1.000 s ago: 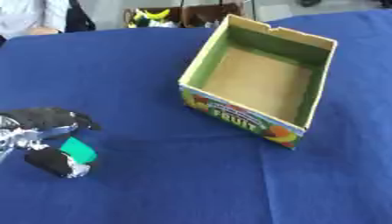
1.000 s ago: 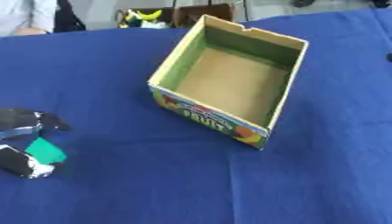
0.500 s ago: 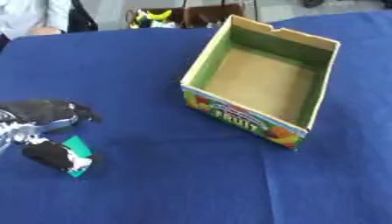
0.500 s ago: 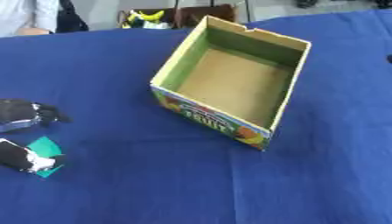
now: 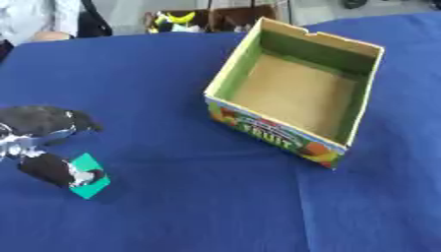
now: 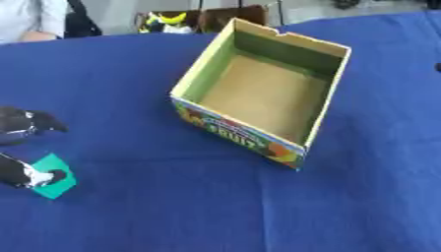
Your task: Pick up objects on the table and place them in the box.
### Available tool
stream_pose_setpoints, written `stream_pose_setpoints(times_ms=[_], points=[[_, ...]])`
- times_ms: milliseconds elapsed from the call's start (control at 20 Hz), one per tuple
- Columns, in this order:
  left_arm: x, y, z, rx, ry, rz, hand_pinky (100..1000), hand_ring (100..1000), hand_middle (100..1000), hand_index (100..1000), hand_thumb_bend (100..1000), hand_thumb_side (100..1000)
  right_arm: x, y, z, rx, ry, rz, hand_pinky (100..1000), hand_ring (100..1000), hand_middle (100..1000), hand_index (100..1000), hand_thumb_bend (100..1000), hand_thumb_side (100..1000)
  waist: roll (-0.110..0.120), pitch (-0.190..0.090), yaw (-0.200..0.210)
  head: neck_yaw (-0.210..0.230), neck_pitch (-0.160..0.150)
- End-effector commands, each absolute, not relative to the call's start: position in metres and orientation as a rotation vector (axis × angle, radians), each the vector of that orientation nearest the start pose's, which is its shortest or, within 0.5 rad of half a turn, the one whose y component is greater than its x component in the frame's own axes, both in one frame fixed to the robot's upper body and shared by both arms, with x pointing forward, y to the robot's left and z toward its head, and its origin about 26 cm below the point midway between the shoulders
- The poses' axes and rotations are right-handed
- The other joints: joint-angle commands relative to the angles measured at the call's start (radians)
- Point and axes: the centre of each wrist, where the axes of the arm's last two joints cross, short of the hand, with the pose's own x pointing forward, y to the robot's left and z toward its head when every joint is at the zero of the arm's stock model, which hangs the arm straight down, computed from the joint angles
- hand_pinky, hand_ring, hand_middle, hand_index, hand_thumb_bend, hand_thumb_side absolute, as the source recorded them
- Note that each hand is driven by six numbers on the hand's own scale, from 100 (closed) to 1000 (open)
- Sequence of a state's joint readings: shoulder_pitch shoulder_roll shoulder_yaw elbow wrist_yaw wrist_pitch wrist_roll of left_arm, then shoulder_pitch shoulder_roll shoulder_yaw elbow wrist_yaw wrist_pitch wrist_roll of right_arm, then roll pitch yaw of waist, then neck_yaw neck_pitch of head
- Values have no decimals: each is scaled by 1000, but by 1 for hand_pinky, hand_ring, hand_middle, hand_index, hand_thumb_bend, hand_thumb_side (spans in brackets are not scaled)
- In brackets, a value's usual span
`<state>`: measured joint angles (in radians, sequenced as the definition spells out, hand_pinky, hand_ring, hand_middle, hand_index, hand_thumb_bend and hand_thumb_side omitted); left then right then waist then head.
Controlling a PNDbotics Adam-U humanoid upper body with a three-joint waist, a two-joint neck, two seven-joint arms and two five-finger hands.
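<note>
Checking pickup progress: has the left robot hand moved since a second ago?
Yes. The left robot hand, at the green object, rose slightly away from the box.

A blue tablecloth (image 5: 172, 206) covers the table; yellow-black clutter (image 5: 176, 20) sits beyond.

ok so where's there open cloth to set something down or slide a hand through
Bare blue cloth runs along the near edge, below the box and right of the green card. The far-left stretch above the left hand is also free. The box floor holds nothing. The only crowding is the left edge, where the hand's lower finger hovers over the card.
</note>
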<state>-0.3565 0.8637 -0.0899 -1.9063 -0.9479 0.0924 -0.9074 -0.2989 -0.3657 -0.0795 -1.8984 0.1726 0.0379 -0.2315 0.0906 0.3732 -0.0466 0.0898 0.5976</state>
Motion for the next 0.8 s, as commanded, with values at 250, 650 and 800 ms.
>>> stream_pose_setpoints(times_ms=[250, 650, 800], points=[[304, 328, 259, 1139, -838, -1685, 610, 709, 736, 938, 804, 743, 312, -298, 196, -622, -2203, 174, 867, 889, 755, 899, 100, 1000, -4, -24, 2, 1, 0], [307, 328, 253, 1055, -867, -1637, 561, 641, 668, 908, 831, 785, 312, -299, 196, -621, -2201, 171, 868, 889, 755, 897, 100, 1000, -4, -21, 4, 3, -2], [309, 331, 251, 1061, -844, -1590, 551, 629, 655, 890, 797, 796, 312, -299, 196, -621, -2202, 171, 868, 889, 755, 897, 100, 1000, -4, -20, 3, 4, -2]])
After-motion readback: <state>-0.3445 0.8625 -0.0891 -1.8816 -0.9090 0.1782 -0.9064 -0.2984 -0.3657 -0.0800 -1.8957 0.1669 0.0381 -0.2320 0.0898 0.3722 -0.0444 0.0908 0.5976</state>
